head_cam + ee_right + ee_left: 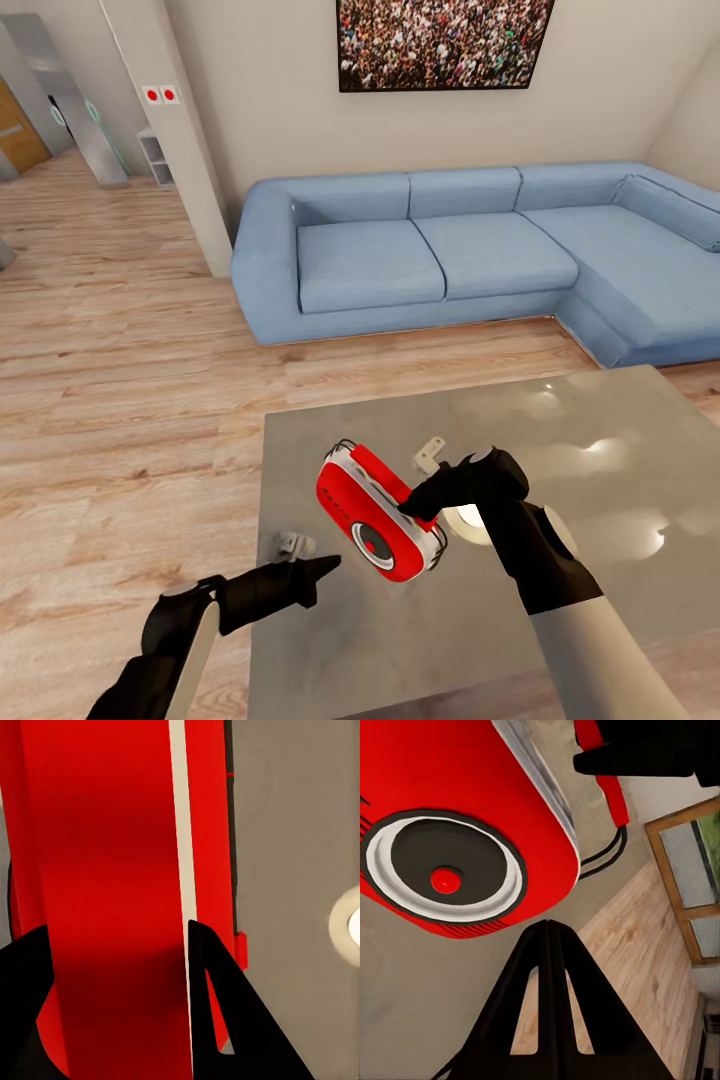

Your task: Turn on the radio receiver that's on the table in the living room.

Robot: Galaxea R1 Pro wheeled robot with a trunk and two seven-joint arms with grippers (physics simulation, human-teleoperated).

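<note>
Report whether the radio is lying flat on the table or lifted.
Lifted and tilted: the right tool clamps the radio, whose lower end hangs clear of the table.

Blue L-shaped sofa [440, 250] below framed crowd photo [440, 42], wood floor [120, 400].

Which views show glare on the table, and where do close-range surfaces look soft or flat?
Head view: bright glare patches on the table, one beside the right gripper. Right wrist view: a glare spot at the frame edge; the radio receiver is flat red. Left wrist view: dial crisp, left gripper fingers silhouetted.
</note>
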